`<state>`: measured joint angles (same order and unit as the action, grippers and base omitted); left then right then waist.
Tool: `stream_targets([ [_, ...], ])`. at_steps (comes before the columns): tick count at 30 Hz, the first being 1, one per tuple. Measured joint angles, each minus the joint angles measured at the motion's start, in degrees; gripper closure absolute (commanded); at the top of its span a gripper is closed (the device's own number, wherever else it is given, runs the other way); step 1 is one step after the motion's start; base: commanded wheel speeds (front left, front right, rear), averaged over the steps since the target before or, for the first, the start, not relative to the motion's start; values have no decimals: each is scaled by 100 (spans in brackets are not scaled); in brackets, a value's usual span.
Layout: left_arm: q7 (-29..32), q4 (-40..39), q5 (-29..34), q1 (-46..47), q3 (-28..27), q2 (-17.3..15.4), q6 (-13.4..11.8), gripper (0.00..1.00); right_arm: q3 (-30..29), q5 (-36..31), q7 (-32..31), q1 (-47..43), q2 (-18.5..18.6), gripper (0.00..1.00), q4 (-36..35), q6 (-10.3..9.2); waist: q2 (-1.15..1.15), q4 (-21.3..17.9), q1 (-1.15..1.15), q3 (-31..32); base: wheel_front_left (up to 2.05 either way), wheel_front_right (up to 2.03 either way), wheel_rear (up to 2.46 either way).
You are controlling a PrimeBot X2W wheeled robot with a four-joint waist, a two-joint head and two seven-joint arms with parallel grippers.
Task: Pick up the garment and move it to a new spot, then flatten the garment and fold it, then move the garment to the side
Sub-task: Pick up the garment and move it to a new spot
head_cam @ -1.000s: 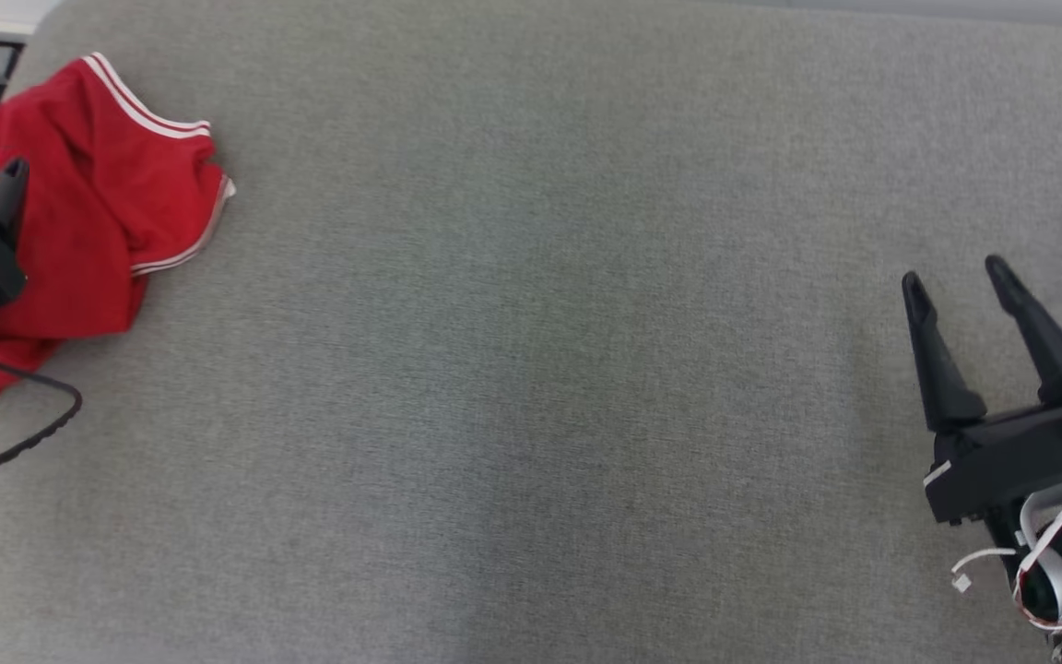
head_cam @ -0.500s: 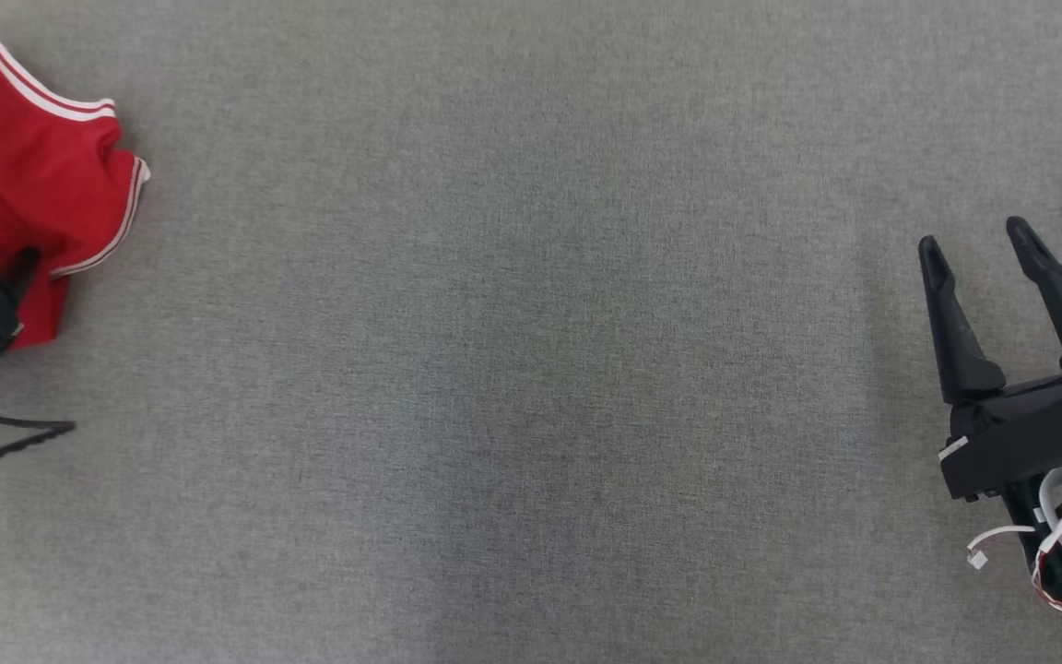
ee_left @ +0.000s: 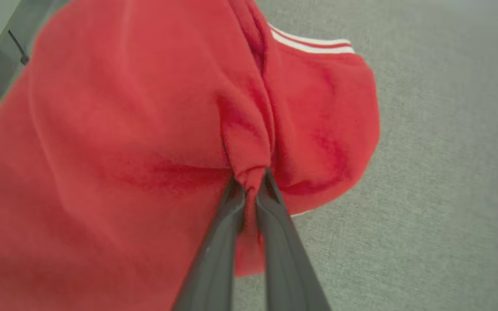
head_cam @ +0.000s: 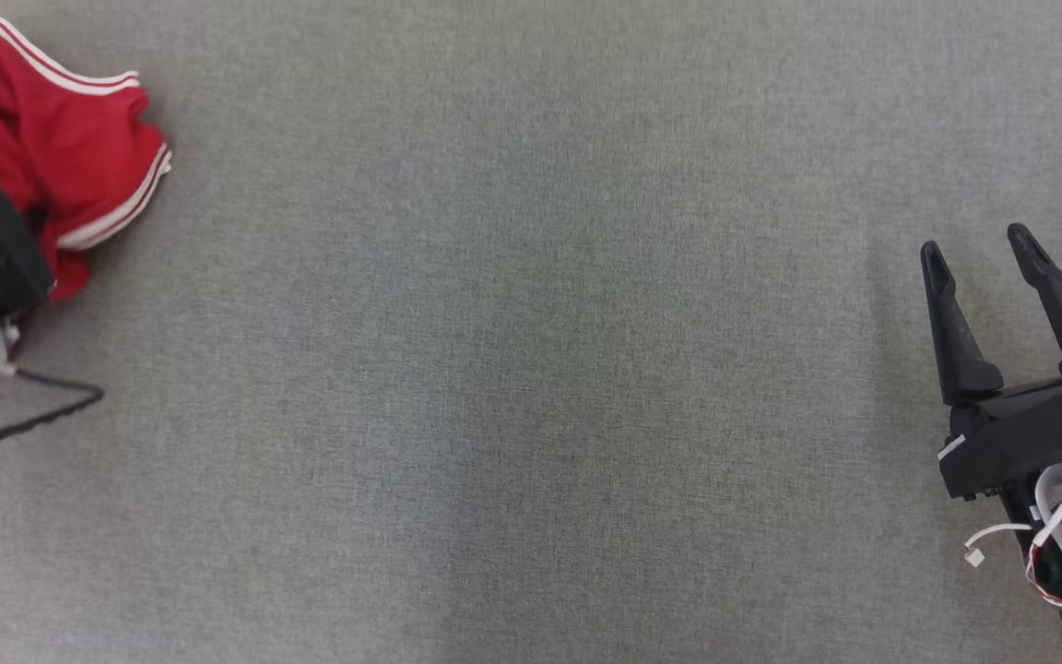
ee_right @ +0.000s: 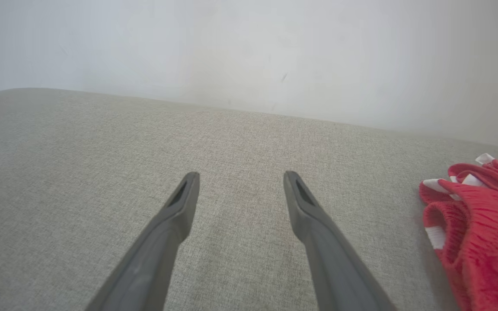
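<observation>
At bunched fold of garment (ee_left: 145, 129), left end effector (ee_left: 251, 185) clamped tight for carry; well right of garment, right end effector (head_cam: 975, 244) spread wide, empty.

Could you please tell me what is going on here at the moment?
The robot's left gripper is shut on a pinched fold of the crumpled red garment with white-striped trim, which sits bunched at the far left of the grey fabric surface. The right gripper is open over the bare surface on the right, holding nothing. The garment is not yet flattened or folded.
</observation>
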<state>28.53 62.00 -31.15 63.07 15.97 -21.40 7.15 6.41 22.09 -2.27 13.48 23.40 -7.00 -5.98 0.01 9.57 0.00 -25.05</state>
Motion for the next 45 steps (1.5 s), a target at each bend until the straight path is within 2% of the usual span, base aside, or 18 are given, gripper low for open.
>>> stream_targets([
  [9, -277, -713, -430, 222, 548, 169, -1, 100, 100, 59, 131, 22, -220, 0, 350, 12, 0, 0, -1, 332, 0, 0, 0],
  [12, -415, -1395, -818, 191, 1136, 375, 0, 100, 135, 151, 237, 6, -360, 0, 564, 43, -1, -45, -1, 601, 0, 0, 0],
  [22, -613, -2943, -1758, -448, 2608, 665, 0, 100, 192, 315, 510, -84, -633, 0, 903, 101, -1, -291, -1, 1114, 0, 0, 0],
  [33, -1144, -4227, -2248, -1074, 3696, 1252, 0, 100, -96, 514, 836, -761, -653, 0, 1162, 101, -2, -521, -2, 1520, 0, 0, 0],
  [39, -1465, -4464, -2318, -1627, 4098, 1527, 0, 100, -111, 515, 934, -851, -661, 0, 1184, 97, -1, -460, -1, 1671, 0, 0, 0],
  [45, -1728, -3960, -2372, -2360, 4411, 1624, 0, 100, 1, 515, 943, -821, -704, 0, 1172, 140, -1, -422, -1, 1746, 0, 0, 0],
])
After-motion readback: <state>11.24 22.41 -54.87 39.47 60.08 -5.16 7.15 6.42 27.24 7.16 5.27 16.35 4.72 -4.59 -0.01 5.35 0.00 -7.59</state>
